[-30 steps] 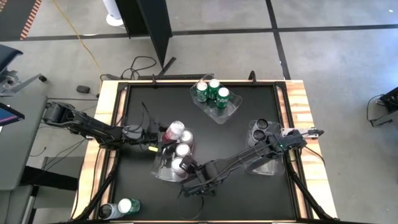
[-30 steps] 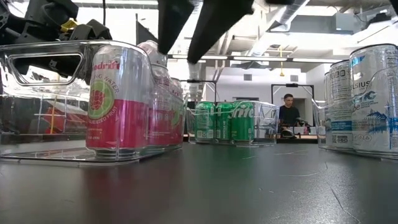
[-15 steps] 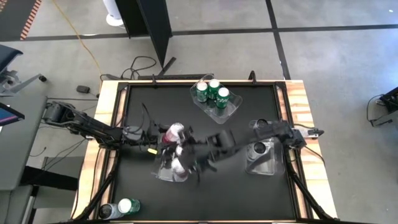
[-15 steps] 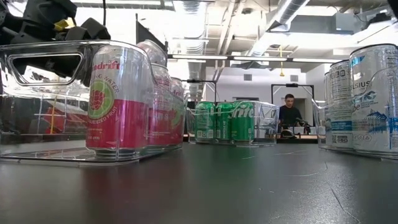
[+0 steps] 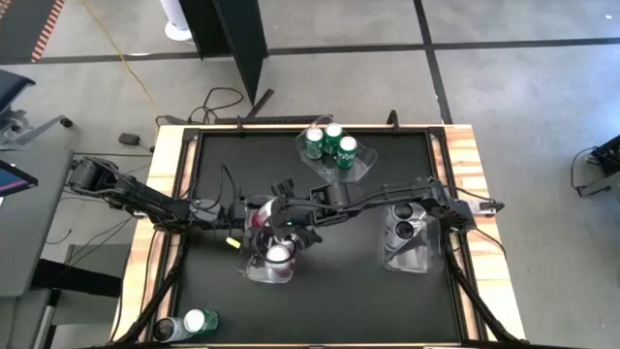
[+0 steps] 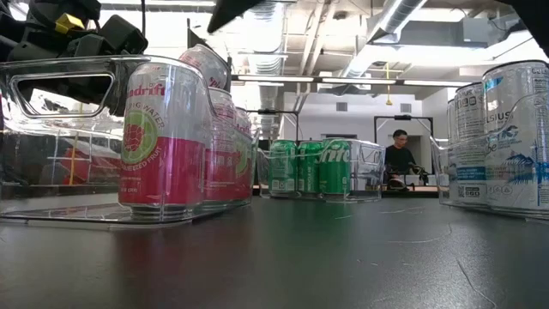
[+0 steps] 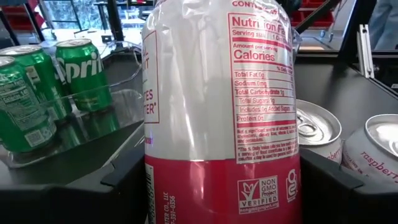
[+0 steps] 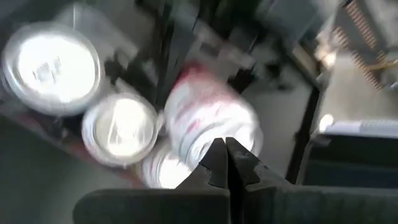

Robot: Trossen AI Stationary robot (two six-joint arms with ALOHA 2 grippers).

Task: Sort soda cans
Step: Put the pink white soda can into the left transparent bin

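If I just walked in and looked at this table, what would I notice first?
Probably the two dark arms meeting over the clear bin of pink cans on the table's left side. The left end effector holds one pink can tilted above that bin, and the right end effector, pinched shut, hangs right over it. Next you'd spot the bright green cans in a bin at the table's far edge.
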